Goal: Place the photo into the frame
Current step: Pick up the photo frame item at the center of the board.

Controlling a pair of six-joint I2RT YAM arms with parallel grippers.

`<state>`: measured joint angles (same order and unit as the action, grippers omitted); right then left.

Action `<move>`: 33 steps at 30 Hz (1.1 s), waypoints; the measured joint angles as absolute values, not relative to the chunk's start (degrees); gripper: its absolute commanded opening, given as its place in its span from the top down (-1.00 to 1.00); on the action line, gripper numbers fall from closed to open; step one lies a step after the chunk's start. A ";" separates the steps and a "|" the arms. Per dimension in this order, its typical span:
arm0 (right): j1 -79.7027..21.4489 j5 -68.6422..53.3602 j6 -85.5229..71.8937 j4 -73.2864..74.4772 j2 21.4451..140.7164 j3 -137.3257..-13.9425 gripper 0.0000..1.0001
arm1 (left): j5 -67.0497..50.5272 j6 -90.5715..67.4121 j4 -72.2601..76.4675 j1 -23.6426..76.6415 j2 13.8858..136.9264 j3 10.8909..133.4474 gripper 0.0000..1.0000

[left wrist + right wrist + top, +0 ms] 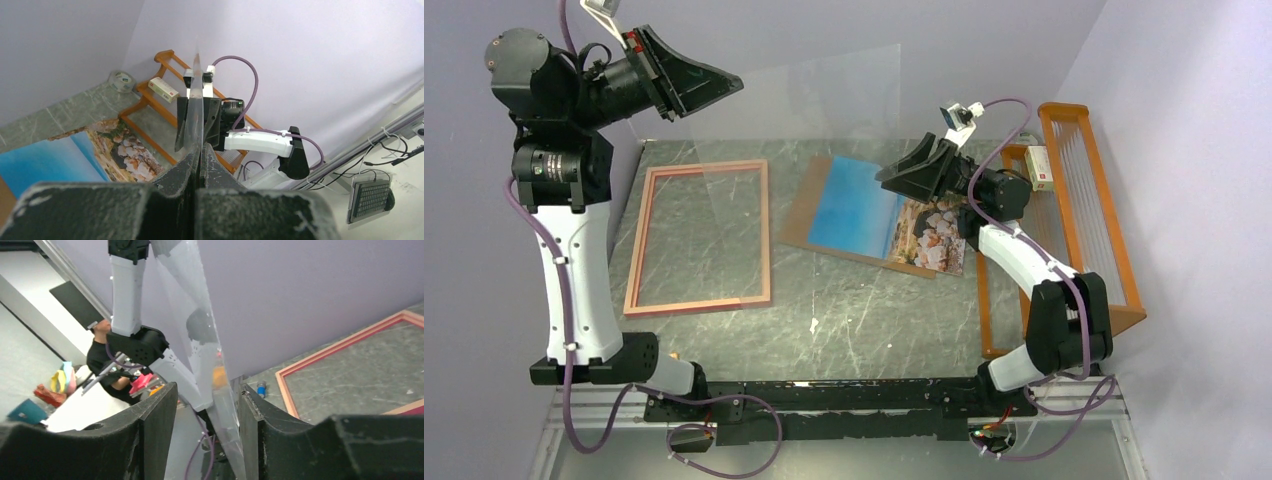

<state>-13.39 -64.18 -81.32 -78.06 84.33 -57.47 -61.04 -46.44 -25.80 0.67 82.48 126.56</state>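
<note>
Now your left gripper (200, 152) is clamped shut on the clear sheet (824, 100); your right gripper (207, 392) straddles its other edge, fingers standing apart.

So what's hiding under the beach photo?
A brown board lies under the photo; only its left and near edges peek out. The photo covers the rest, so anything between them is hidden.

No legible text, brand or number found. The small white box (1040, 168) on the orange rack (1064, 109) bears red and dark print, too small to read.
</note>
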 measured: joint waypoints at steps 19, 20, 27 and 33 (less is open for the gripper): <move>-12.47 -67.68 -77.95 -67.61 79.72 -59.92 1.00 | -57.91 -44.18 -27.88 -2.72 83.13 124.07 -0.04; -12.47 -67.46 -73.84 -62.33 78.24 -60.27 1.00 | -56.16 -42.57 -29.87 -2.83 82.87 123.50 -0.17; -12.29 -60.82 -48.60 -26.22 70.48 -66.15 1.00 | -41.06 -28.05 -45.50 -3.01 82.35 119.63 -0.88; -11.33 -52.62 -38.33 -7.09 69.63 -67.59 1.00 | -24.03 -19.66 -54.76 -3.16 83.05 112.77 -0.88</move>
<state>-11.33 -52.62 -38.33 -7.09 69.63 -67.59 -24.03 -19.66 -54.76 -3.16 83.05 112.77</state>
